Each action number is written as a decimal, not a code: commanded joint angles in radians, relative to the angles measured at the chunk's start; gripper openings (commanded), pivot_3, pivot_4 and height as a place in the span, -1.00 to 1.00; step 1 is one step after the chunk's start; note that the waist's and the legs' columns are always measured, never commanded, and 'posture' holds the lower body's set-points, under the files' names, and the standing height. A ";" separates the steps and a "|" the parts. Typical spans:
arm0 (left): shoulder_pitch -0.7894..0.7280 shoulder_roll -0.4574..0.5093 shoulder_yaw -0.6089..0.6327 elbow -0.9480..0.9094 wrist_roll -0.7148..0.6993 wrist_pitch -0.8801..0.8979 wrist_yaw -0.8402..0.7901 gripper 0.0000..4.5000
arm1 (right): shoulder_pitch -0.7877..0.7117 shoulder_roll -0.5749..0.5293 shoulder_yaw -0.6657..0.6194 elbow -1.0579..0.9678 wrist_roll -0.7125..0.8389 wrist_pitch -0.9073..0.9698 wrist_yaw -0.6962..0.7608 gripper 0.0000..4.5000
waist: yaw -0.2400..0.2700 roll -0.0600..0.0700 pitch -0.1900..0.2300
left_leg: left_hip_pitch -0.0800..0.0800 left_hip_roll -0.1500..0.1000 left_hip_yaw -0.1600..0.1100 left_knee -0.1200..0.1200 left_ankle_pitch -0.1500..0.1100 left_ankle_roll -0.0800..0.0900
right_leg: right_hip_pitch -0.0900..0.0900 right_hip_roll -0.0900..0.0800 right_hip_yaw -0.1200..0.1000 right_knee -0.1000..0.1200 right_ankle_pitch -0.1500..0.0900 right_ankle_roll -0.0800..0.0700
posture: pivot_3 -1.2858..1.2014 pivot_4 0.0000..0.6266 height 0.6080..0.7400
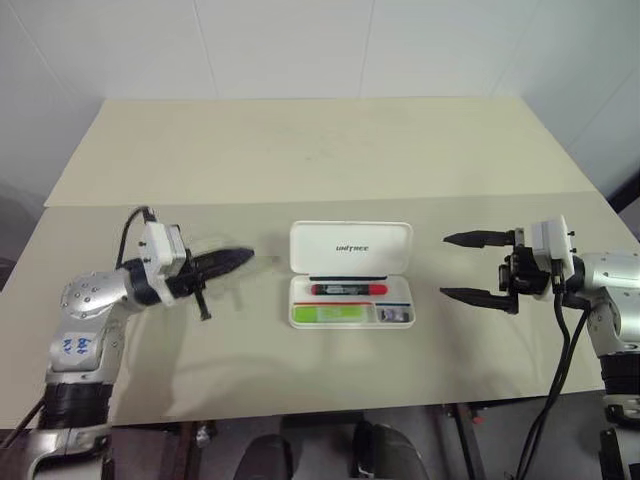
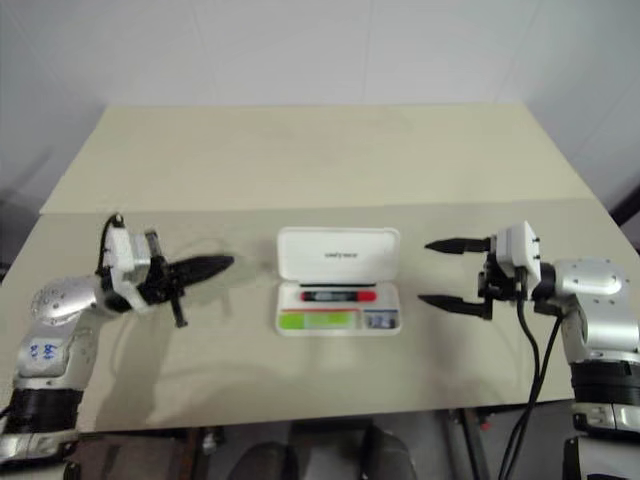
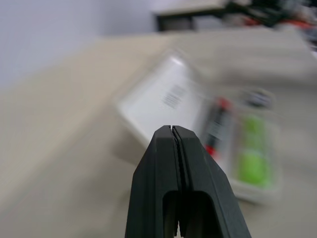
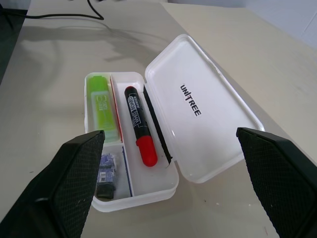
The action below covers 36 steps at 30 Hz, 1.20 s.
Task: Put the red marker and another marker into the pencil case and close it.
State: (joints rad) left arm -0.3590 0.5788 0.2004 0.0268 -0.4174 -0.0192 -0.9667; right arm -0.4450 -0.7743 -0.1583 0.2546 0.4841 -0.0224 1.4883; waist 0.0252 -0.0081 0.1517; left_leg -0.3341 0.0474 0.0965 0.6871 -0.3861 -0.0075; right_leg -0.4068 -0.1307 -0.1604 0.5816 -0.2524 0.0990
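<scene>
The white pencil case (image 1: 350,243) lies open in the middle of the table, its lid folded flat toward the far side. The red marker (image 4: 138,126) lies inside the case along the hinge side. The lime-green marker (image 4: 102,106) lies in the front compartment beside it. Left of the case and apart from it, my left gripper (image 1: 245,257) is shut with nothing in it, its tip pointing at the case. My right gripper (image 1: 446,266) hovers to the right of the case, wide open and empty, with its fingers (image 4: 74,178) pointing toward the case.
A small purple-grey piece (image 4: 105,173) sits in the case's small corner compartment. The beige table (image 1: 320,160) stretches far behind the case to a white wall. A black cable (image 1: 560,370) hangs from my right arm near the table's front edge.
</scene>
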 commanded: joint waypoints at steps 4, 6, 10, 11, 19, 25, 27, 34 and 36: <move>-0.082 -0.053 -0.044 0.067 0.137 -0.026 0.182 -0.98 | 0.000 -0.018 -0.023 -0.001 0.006 0.000 -0.011 1.00 | -0.004 0.000 0.000 | 0.001 0.000 0.001 0.000 0.000 0.000 | 0.001 0.000 0.000 0.000 0.000 0.000 | 0.03 -0.52 1.00; -0.093 -0.066 -0.075 0.098 0.168 -0.010 0.203 -0.98 | 0.000 -0.021 -0.028 -0.002 0.008 0.009 -0.019 1.00 | -0.004 0.000 0.000 | 0.001 0.000 0.001 -0.001 0.000 0.000 | 0.000 0.000 0.000 0.000 0.000 0.000 | 0.03 -0.52 1.00; -0.117 -0.086 -0.142 0.164 0.211 0.037 0.211 -0.98 | 0.000 -0.014 -0.028 -0.019 0.009 0.009 -0.037 1.00 | -0.001 -0.001 0.000 | 0.000 0.000 0.001 -0.001 0.000 0.000 | 0.000 0.000 -0.001 0.000 0.000 0.000 | 0.03 -0.52 1.00; -0.126 -0.096 -0.154 0.180 0.211 0.038 0.205 -0.98 | 0.003 -0.012 -0.028 -0.027 0.010 0.010 -0.043 1.00 | 0.001 -0.001 0.000 | 0.000 0.000 0.001 -0.001 0.000 0.000 | 0.000 0.000 -0.001 0.000 0.000 0.000 | 0.03 -0.52 1.00; -0.186 -0.147 -0.181 0.200 0.153 0.031 0.128 -0.98 | 0.034 -0.004 -0.027 -0.062 0.014 0.008 -0.067 1.00 | -0.003 -0.001 0.000 | 0.000 0.000 0.001 0.000 0.000 0.000 | 0.000 0.000 -0.001 0.000 0.000 0.000 | 0.03 -0.52 1.00; -0.185 -0.157 -0.185 0.152 0.086 0.021 0.022 -0.98 | 0.057 0.002 -0.031 -0.089 0.024 0.015 -0.090 1.00 | 0.001 -0.001 0.000 | 0.000 0.000 0.001 0.000 0.000 0.000 | 0.000 0.000 -0.001 0.000 0.000 0.001 | 0.03 -0.52 1.00; -0.180 -0.150 -0.187 0.137 0.080 0.018 -0.001 -0.98 | 0.067 0.003 -0.033 -0.100 0.027 0.017 -0.097 1.00 | 0.002 -0.001 0.000 | -0.001 0.000 0.000 0.001 0.000 0.000 | 0.000 0.000 -0.001 0.000 0.000 0.001 | 0.03 -0.52 1.00; -0.168 -0.099 -0.242 0.103 0.087 -0.017 -0.175 -0.98 | 0.094 0.003 -0.043 -0.122 0.037 0.022 -0.121 1.00 | -0.002 -0.001 0.000 | -0.001 0.000 0.001 0.002 0.000 0.000 | 0.000 0.000 -0.001 0.000 0.000 0.001 | 0.03 -0.52 1.00; -0.171 -0.097 -0.249 0.108 0.093 -0.025 -0.185 -0.98 | 0.099 0.002 -0.044 -0.125 0.038 0.022 -0.125 1.00 | -0.002 -0.001 0.000 | 0.000 0.000 0.001 0.002 0.000 0.000 | 0.000 0.000 -0.001 0.000 0.000 0.001 | 0.03 -0.52 1.00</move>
State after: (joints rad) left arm -0.5305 0.4772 -0.0451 0.1651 -0.3218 -0.0230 -1.1356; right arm -0.3454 -0.7689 -0.1636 0.1613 0.4989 0.0011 1.3715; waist 0.0235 -0.0089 0.1516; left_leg -0.3346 0.0475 0.0974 0.6896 -0.3861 -0.0074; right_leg -0.4065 -0.1305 -0.1611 0.5816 -0.2520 0.0998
